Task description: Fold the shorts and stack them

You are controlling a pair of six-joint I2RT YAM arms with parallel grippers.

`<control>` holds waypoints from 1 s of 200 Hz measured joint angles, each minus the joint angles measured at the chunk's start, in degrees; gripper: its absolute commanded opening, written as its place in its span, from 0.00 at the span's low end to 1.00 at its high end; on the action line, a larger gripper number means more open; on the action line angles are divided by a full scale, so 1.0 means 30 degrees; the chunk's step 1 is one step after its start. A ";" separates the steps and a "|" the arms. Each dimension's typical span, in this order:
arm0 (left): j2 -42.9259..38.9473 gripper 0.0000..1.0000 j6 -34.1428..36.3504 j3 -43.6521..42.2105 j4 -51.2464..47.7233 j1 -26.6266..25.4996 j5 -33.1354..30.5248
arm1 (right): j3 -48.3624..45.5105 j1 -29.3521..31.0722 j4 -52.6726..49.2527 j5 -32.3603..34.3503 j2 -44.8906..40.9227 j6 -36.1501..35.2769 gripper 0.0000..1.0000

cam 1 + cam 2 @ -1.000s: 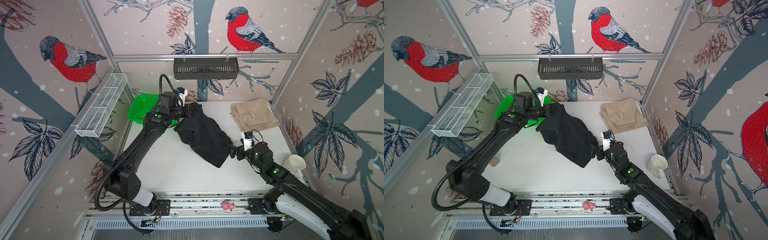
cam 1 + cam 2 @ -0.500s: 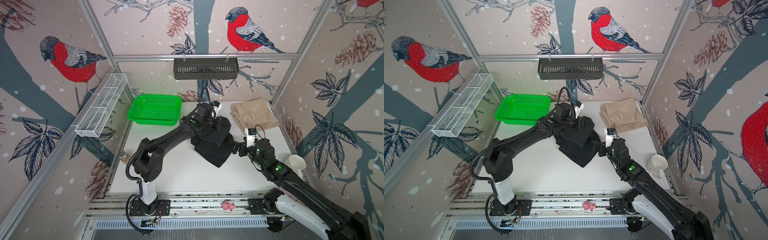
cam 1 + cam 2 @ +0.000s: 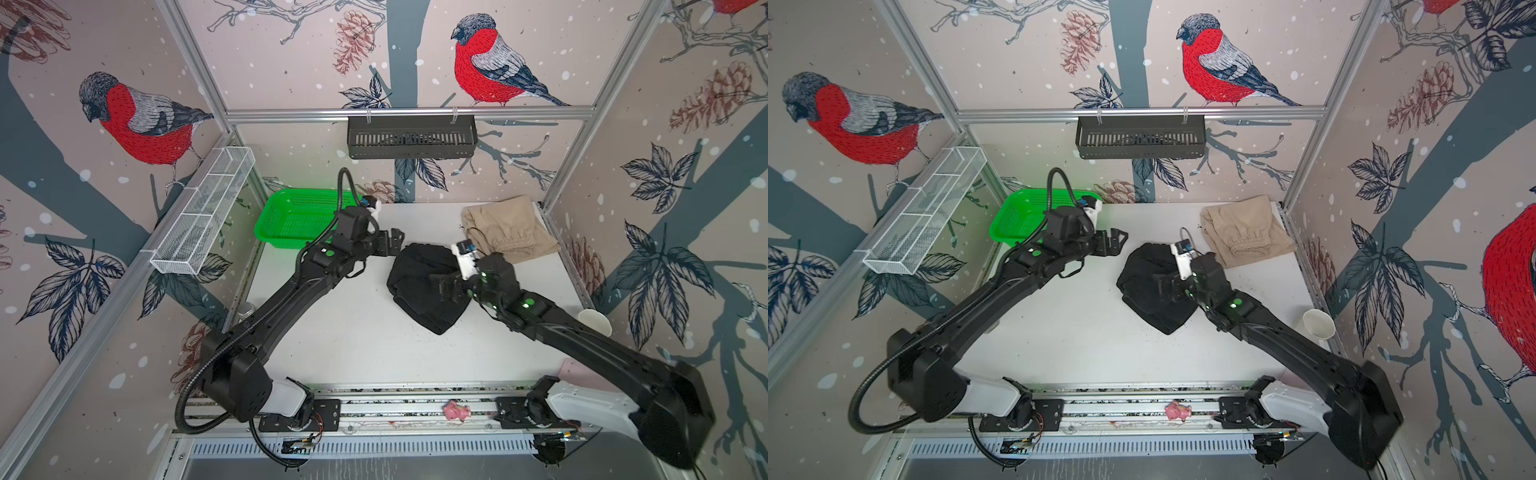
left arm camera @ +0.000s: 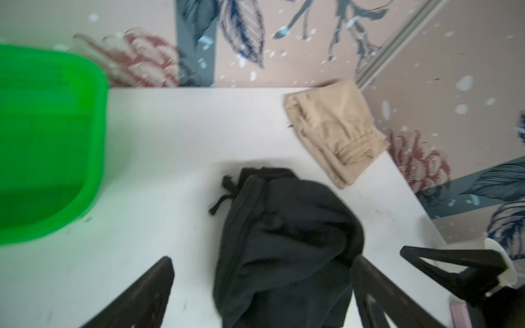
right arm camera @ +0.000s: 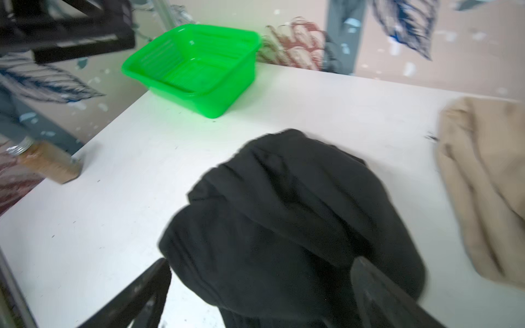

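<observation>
The right claw [image 3: 445, 287] hangs spread wide over the black shorts [image 3: 415, 270], gripping nothing. They lie bunched on the table [image 3: 353, 345], right of the green basket [image 3: 291, 220] and nearer. The left claw [image 3: 390, 245], also spread and empty, sits between basket and black shorts. The folded tan shorts [image 3: 509, 228] lie far right of the basket.

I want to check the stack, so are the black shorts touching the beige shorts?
Apart. In the right wrist view, a strip of bare white table runs between the black shorts and the beige shorts.
</observation>
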 measured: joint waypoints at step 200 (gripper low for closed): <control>-0.5544 0.97 -0.1938 -0.7854 0.1530 0.4590 0.0685 | 0.7934 -0.0204 -0.3883 -0.4087 0.5100 -0.1807 0.01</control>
